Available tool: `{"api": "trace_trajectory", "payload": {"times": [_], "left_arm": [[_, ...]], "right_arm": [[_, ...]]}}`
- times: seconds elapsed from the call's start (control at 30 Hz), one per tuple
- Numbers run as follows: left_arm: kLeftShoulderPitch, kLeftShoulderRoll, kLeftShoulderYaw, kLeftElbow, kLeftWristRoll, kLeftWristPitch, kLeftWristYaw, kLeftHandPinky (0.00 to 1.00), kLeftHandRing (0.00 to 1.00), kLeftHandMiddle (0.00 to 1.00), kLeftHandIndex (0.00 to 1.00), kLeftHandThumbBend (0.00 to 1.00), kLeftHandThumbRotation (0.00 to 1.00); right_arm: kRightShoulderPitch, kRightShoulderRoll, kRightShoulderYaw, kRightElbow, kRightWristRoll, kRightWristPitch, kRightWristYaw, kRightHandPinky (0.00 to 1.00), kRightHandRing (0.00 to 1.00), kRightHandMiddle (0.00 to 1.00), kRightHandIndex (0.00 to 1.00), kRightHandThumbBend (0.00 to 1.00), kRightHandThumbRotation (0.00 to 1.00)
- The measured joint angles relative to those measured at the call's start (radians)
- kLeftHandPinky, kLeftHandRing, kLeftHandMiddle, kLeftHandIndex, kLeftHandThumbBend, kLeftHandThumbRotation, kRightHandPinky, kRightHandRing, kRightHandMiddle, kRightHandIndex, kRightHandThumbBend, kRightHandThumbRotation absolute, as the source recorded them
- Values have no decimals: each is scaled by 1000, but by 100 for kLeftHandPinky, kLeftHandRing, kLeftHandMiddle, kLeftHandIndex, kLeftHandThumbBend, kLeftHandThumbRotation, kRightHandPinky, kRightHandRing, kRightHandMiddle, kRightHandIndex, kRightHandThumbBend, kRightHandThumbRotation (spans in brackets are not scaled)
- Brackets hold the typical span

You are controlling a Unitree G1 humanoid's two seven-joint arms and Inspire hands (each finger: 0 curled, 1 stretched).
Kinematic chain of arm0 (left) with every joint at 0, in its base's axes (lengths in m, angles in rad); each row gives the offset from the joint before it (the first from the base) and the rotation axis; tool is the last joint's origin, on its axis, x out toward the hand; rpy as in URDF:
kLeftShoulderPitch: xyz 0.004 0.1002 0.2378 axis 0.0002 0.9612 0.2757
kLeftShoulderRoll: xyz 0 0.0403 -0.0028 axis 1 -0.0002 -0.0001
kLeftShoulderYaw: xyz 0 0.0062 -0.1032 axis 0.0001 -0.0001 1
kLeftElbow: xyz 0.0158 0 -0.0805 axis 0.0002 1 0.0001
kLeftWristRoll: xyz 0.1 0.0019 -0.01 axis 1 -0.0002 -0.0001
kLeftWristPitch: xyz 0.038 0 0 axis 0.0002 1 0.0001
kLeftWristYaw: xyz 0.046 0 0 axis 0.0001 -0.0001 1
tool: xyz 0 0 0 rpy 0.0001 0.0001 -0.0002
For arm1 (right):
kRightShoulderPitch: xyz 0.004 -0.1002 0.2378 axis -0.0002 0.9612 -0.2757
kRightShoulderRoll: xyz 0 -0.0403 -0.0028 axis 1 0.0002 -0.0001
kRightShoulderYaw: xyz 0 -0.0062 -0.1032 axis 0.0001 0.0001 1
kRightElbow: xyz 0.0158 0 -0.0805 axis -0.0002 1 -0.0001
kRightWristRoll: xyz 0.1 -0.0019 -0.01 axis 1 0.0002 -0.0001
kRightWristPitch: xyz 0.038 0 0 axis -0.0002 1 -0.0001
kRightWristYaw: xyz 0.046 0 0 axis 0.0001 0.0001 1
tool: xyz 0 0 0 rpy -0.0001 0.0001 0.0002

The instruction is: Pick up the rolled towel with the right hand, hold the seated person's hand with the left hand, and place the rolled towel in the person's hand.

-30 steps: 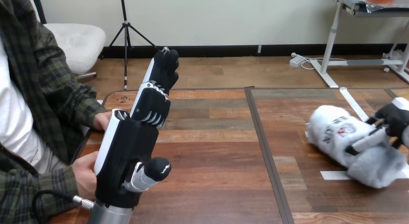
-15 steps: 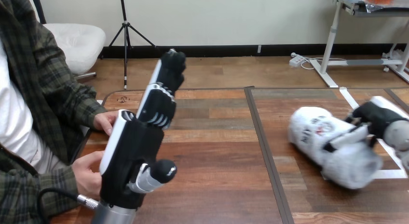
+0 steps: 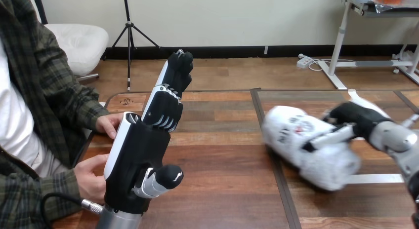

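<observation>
At the left, the person's upper hand [image 3: 109,124] rested on the edge of the table [image 3: 222,155], and the person's lower hand [image 3: 88,177] lay nearer the robot, partly behind its arm. The left hand [image 3: 137,162] stood upright just beside them, fingers straight and thumb jutting out, holding nothing; whether it touched the lower hand could not be told. Right of the table's dark seam, well apart from the person, was the rolled towel [image 3: 291,135], with the right hand [image 3: 358,121] closed round its middle, one finger laid across the roll. Whether the towel was clear of the wood was unclear. The towel looked soft, light and bulky, likely to sag or unroll if pinched at a loose edge. A grip wrapped round the thick middle of the roll would probably keep it together better, and it seemed in no danger of breaking.
</observation>
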Motion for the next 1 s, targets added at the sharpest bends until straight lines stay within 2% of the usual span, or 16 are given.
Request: {"api": "trace_trajectory", "payload": {"times": [0.3,0.33,0.5,0.7,1.0], "left_arm": [[0,1,-2,-1,2,1,2,100,100,100,99,100,84],[0,2,-3,-1,2,2,2,100,100,100,99,100,84],[1,5,-4,-2,0,6,3,99,100,100,98,100,84],[1,14,-7,-2,-9,10,-12,94,97,97,94,99,86],[1,39,-11,0,-49,8,-65,82,88,90,89,100,75]], "right_arm": [[40,27,-32,-74,82,-37,92,28,31,37,41,78,0],[47,29,-36,-86,94,-41,105,26,30,36,40,81,0],[74,40,-62,-140,155,-44,169,23,27,34,38,78,0],[110,52,-79,-225,214,-31,230,21,24,32,37,77,0],[171,57,-84,-359,265,-4,283,18,22,29,37,77,0]]}}
